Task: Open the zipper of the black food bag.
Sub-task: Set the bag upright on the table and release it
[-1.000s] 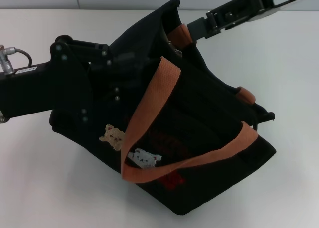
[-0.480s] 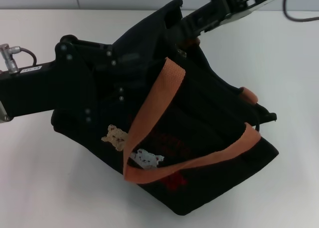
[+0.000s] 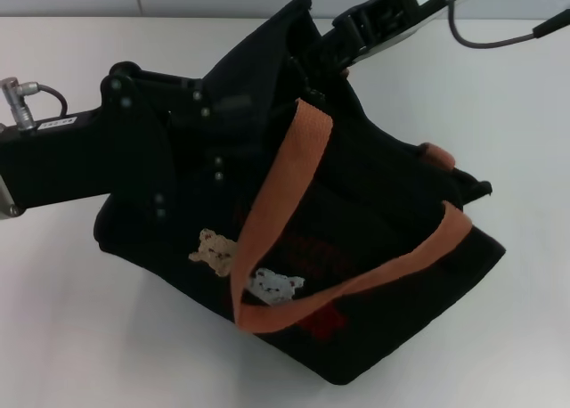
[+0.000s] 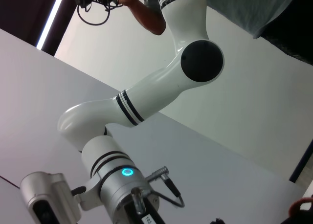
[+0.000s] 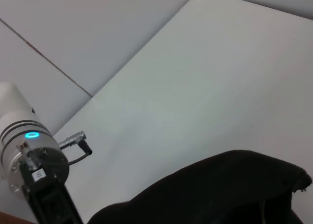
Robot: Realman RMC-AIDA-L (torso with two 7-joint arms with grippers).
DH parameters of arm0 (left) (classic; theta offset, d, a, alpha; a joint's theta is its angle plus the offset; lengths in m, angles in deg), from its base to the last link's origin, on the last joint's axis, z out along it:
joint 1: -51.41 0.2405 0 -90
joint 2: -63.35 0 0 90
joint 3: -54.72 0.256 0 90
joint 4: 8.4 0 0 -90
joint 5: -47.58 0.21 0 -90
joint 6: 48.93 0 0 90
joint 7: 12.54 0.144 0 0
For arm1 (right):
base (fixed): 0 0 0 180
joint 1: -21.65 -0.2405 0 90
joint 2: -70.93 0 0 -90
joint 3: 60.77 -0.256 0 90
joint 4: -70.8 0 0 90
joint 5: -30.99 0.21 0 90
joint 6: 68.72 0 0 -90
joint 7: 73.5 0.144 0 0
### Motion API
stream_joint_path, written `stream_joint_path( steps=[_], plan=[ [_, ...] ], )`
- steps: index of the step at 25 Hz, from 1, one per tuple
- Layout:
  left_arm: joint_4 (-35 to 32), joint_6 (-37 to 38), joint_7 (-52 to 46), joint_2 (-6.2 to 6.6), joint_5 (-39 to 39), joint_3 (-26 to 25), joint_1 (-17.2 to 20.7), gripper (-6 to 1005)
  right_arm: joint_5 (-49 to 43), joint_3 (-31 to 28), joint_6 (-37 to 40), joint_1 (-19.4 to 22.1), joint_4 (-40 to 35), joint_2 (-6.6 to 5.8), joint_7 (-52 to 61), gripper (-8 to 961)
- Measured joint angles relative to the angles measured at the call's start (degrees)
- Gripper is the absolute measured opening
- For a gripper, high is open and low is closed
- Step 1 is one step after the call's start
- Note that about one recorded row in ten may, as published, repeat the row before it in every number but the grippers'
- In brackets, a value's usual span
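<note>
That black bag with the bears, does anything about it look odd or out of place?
The soft black fabric bag sits tilted on the white table, its far corner pulled upward between the left gripper and right gripper; one orange handle droops across its front.

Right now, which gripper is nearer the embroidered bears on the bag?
Left. The left gripper presses the black food bag's side just above the bears; the right gripper is at its far top edge.

White arm, black bands, glowing cyan ring.

Left hand and right hand reach inward, fingers hidden.
</note>
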Motion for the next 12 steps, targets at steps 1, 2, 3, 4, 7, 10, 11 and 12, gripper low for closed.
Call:
stream_joint_path(
  steps=[1, 2, 3, 4, 7, 10, 11, 12],
  plan=[
    [0.0, 0.0, 0.1, 0.0, 0.0, 0.15, 0.0, 198, -0.74, 0.28, -0.45, -0.23, 0.02, 0.27, -0.01, 557],
    [0.0, 0.0, 0.19, 0.0, 0.0, 0.34, 0.0, 198, -0.74, 0.28, -0.45, -0.23, 0.02, 0.27, -0.01, 543],
    [0.0, 0.0, 0.2, 0.0, 0.0, 0.41, 0.0, 198, -1.26, 0.64, -0.67, -0.34, 0.03, 0.43, -0.18, 529],
    [0.02, -0.01, 0.21, 0.0, 0.0, 0.45, 0.0, 198, -1.66, 1.14, -0.89, -0.39, 0.04, 0.52, -0.39, 515],
    [0.19, -0.07, 0.31, -0.01, 0.0, 0.45, 0.01, 199, -2.32, 2.45, -1.26, -0.47, -0.1, 0.81, -1.56, 446],
    [0.22, -0.07, 0.37, 0.0, 0.0, 0.45, 0.0, 199, -2.4, 2.84, -1.27, -0.31, -0.89, 0.93, -3.15, 325],
    [0.25, -0.07, 0.37, 0.0, 0.0, 0.45, -0.01, 199, -2.37, 2.73, -1.25, -0.08, -1.27, 0.95, -4.23, 284],
    [0.28, -0.07, 0.38, 0.0, 0.0, 0.46, -0.03, 199, -2.37, 2.73, -1.25, -0.08, -1.27, 0.95, -4.23, 274]
  ],
)
